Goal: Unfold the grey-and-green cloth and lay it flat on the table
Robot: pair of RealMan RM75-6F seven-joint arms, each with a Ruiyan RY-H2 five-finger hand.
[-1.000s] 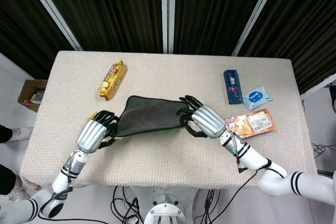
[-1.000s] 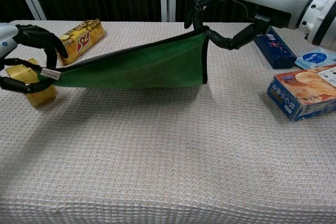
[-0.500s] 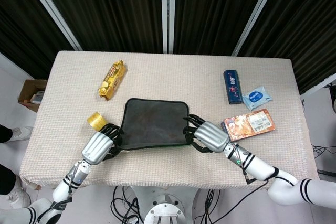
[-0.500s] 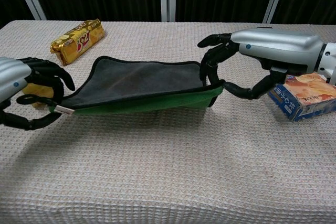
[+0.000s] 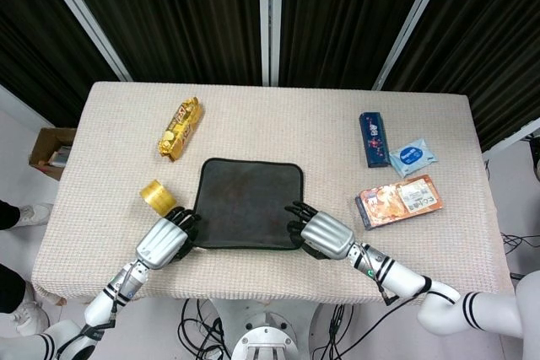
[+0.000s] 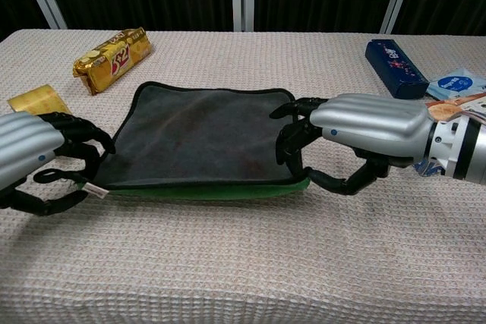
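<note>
The grey-and-green cloth (image 5: 246,203) (image 6: 199,136) is spread grey side up near the table's front, its far part lying on the surface. The near edge is lifted a little, showing a green underside. My left hand (image 5: 162,239) (image 6: 30,158) pinches the near left corner, where a small white tag sticks out. My right hand (image 5: 319,234) (image 6: 357,131) pinches the near right corner between thumb and fingers.
A gold snack bag (image 5: 179,127) (image 6: 113,48) lies behind the cloth on the left, a small roll of yellow tape (image 5: 156,195) (image 6: 34,100) beside my left hand. On the right are a dark blue box (image 5: 372,138) (image 6: 396,67), a wipes packet (image 5: 413,158) and an orange box (image 5: 400,200).
Both hands have drawn the cloth's near edge down and toward the table's front. The cloth went from hanging with its green side showing to lying spread with grey up.
</note>
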